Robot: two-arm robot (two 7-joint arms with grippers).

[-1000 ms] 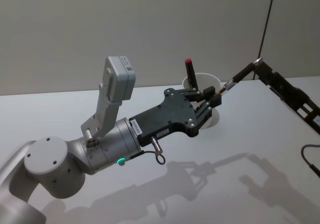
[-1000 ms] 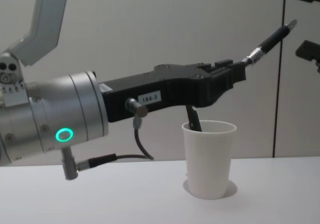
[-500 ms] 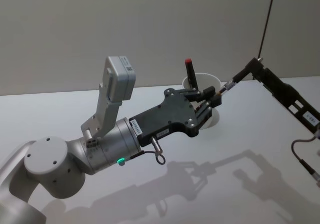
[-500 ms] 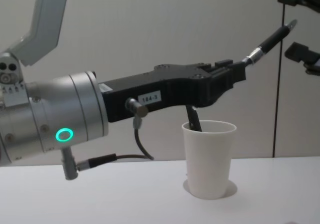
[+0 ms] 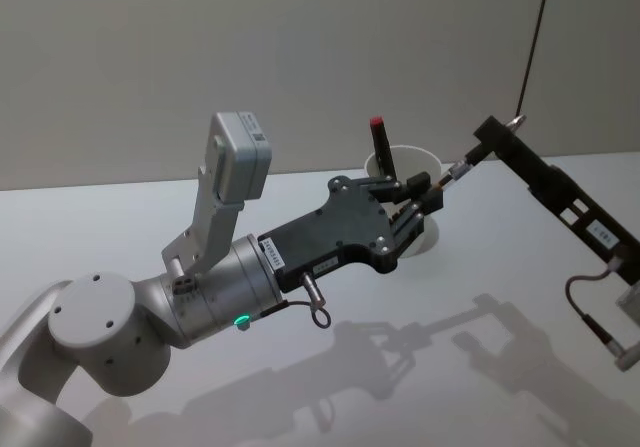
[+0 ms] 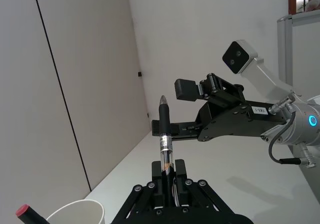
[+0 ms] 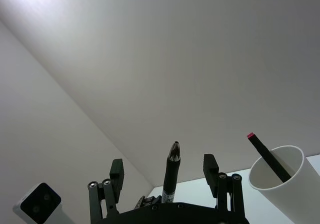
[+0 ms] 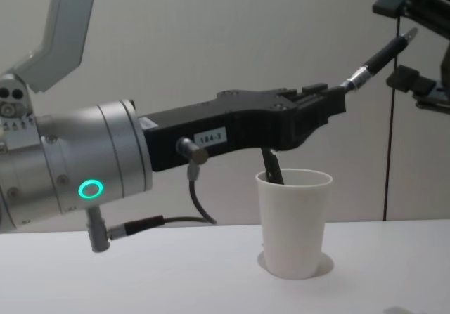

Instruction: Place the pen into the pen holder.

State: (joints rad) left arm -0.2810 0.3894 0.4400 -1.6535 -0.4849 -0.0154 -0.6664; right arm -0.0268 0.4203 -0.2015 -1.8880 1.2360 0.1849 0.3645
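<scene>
My left gripper (image 5: 430,201) is shut on the pen (image 5: 470,161), a black pen with a clear middle section, and holds it slanted up above the pen holder (image 8: 294,219). That white paper cup has a red-tipped dark pen (image 5: 380,143) standing in it. My right gripper (image 8: 401,41) is open, with one finger on each side of the held pen's tip and not touching it. In the right wrist view the pen (image 7: 171,176) rises between the right gripper's spread fingers (image 7: 210,166). The left wrist view shows the pen (image 6: 165,134) pointing at the right gripper (image 6: 176,108).
The pen holder (image 5: 408,157) stands on a plain white table (image 5: 480,297) near its far edge, in front of a pale wall. A cable (image 5: 590,312) hangs from the right arm above the table's right side.
The right gripper has moved in from the right, so its open fingers now straddle the pen's tip. The left arm and the pen have not moved.
</scene>
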